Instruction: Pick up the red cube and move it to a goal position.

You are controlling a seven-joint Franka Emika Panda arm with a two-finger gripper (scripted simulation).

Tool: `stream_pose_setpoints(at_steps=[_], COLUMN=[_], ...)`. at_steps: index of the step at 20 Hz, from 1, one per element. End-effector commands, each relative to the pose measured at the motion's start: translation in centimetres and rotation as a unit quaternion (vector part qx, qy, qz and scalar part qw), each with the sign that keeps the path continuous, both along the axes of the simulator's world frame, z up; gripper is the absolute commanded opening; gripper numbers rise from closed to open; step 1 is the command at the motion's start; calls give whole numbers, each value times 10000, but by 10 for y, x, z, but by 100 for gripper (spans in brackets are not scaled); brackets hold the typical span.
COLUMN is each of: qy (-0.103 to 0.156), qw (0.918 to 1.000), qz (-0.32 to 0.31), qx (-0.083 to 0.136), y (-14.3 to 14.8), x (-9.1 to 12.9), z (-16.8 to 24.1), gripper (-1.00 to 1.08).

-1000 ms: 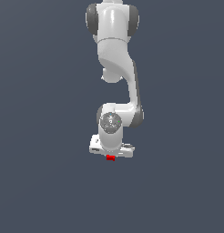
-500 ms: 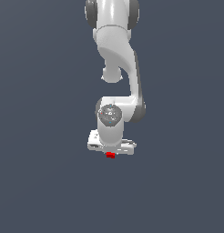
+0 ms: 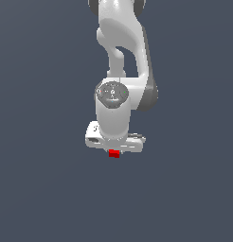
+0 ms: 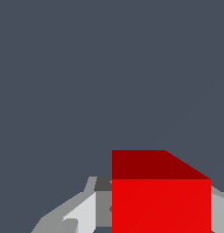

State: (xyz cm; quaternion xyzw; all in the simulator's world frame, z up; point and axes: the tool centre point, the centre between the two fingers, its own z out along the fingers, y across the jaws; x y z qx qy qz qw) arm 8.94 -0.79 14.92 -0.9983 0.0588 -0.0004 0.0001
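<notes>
Plain dark grey fills everything behind my arm (image 3: 119,71). Directly under the arm, my gripper (image 3: 114,152) has its jaws closed on the red cube (image 3: 114,153), held between the fingers (image 4: 82,214).

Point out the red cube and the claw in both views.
red cube (image 3: 113,153), exterior view: on its front face, just under the claw.
red cube (image 4: 161,205), wrist view: on its bright near face.
claw (image 3: 114,150), exterior view: between the fingertips, at the cube's top edge.

The small plain-faced cube (image 3: 113,153) was bright red, darker on 1 shaded face; the glossy robot arm (image 3: 122,56) was white with grey joints.
</notes>
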Motion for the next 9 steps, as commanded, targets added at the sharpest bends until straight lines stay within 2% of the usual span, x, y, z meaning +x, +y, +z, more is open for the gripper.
stream_pose_setpoints(at_steps=[1,9], qy=[5,5], qw=[10000,10000], qz=[0,0], qx=[0,0], y=[-1,-1], x=[1,3], z=[18,39], gripper=[-100,-100])
